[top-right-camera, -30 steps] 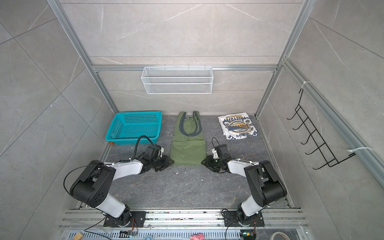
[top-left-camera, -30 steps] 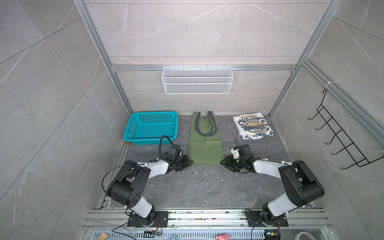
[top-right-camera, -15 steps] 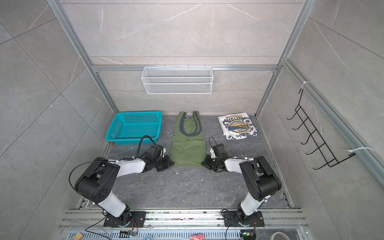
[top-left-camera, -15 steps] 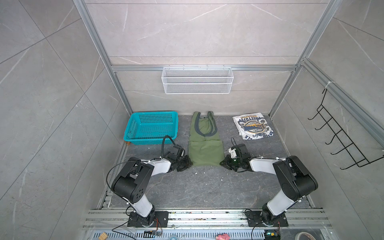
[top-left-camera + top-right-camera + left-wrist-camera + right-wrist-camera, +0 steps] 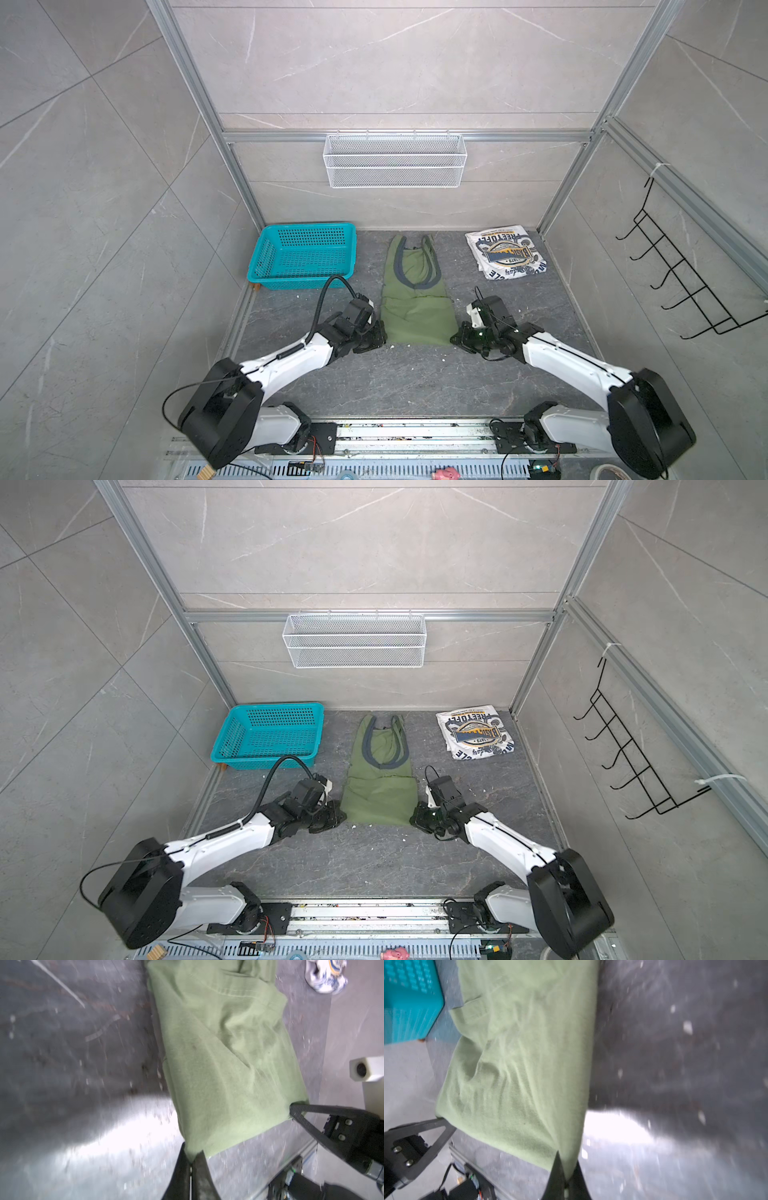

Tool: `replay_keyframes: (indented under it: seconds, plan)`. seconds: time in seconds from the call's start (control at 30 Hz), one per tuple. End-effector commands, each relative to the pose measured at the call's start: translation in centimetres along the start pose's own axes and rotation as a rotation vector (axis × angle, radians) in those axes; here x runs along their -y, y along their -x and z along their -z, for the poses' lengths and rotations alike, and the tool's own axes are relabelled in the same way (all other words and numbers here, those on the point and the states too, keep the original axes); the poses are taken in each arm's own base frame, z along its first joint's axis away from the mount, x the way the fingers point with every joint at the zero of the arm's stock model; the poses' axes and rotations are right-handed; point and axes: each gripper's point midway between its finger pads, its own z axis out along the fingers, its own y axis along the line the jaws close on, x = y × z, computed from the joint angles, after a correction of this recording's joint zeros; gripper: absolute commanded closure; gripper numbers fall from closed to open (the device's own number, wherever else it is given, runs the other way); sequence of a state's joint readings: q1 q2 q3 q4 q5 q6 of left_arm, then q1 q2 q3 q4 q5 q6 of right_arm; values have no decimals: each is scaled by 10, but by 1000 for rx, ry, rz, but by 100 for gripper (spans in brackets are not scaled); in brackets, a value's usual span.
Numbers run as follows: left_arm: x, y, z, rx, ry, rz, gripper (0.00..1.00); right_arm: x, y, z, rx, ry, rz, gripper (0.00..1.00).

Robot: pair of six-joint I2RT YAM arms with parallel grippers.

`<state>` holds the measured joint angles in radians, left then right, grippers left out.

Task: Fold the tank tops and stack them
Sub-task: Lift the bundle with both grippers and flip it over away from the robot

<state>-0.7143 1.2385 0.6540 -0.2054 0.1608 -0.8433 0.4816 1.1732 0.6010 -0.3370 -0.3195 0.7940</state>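
Both of my grippers are pressed together on one garment. My left gripper (image 5: 192, 1159) pinches the near left corner of the olive green sleeveless cloth tank top with dark grey trim (image 5: 417, 316). My right gripper (image 5: 565, 1167) pinches the near right corner of the same hem. Each wrist view shows green cloth caught between my closed black fingertips, with the opposite gripper's tip at the other corner.

In a top view the olive top has its hem lifted slightly off the dark grey marbled tabletop (image 5: 415, 382) and its strap end still resting on it, at the centre of the frame and a little below the middle. Its straps point toward the back wall and its hem toward the bottom of the frame. The cloth is wrinkled near the hem, and a stitched edge crosses it partway up.

My two white arms reach in low from the lower left and lower right of the frame, meeting the hem from either side.

The white folded tank top with a blue-and-yellow chest print (image 5: 505, 253) lies print up, right of centre near the back wall and well apart from the olive one. The teal perforated plastic basket (image 5: 305, 257) sits left of centre against the left wall, apart from the olive top. A white wire mesh shelf (image 5: 395, 160) hangs on the back wall, above centre. A black wire hook rack (image 5: 681, 274) hangs at the right edge.
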Motion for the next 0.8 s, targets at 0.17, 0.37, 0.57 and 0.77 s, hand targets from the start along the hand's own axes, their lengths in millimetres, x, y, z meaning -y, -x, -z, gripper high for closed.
replay_keyframes:
  seconds: [0.17,0.37,0.57,0.77]
  plan:
    - [11,-50,68,-6,26,7,100,6,-51,67,-34,-73,-30,100]
    - [45,-28,114,75,-45,49,100,-35,-30,103,24,-2,-9,99]
    - [82,31,115,160,1,4,100,-81,34,109,134,-36,51,100]
    - [77,117,92,239,0,110,100,-97,101,69,105,14,6,100]
